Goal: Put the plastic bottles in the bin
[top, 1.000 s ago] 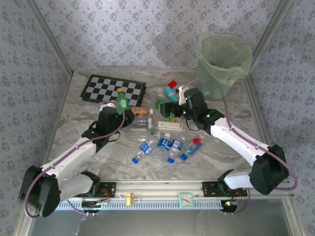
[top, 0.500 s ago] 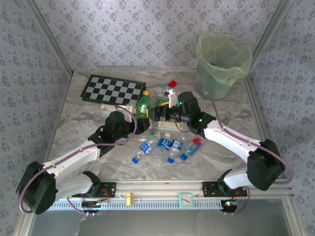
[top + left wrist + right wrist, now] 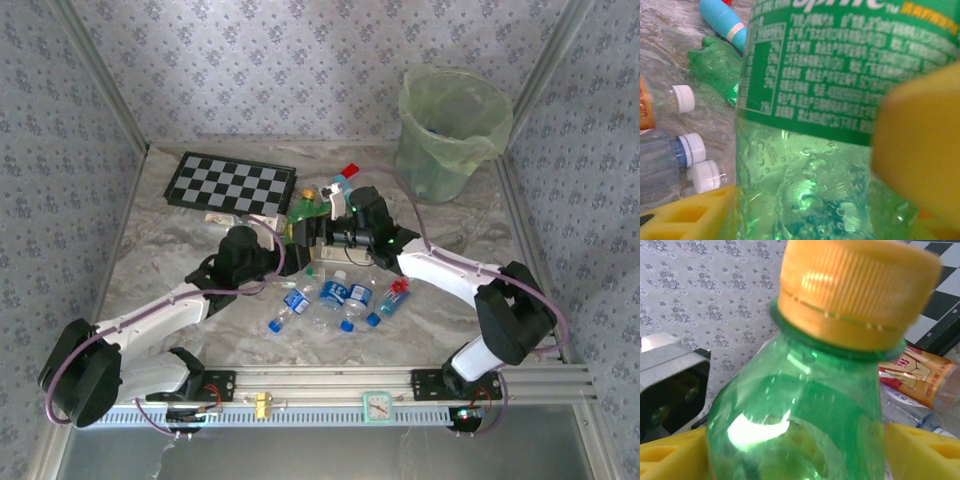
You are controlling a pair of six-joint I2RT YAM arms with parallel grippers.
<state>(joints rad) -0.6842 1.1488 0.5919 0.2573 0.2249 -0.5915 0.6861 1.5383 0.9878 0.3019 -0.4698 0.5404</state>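
The left gripper [image 3: 805,200] is clamped on the body of the green bottle [image 3: 810,100], mid-scene; the right gripper [image 3: 795,460] straddles its shoulder just below the yellow cap [image 3: 855,295], whether pressing I cannot tell; the bin [image 3: 470,150] stands far right, well apart.

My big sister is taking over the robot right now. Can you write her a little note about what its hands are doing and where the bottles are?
Left gripper: jaws shut on the green bottle.
Right gripper: jaws on either side of that same bottle, just below its yellow cap; grip unclear.
Bin: far right corner; contents unclear.
Done: nothing certain.
Left: this bottle, plus the blue-labelled bottles and others lying on the table.
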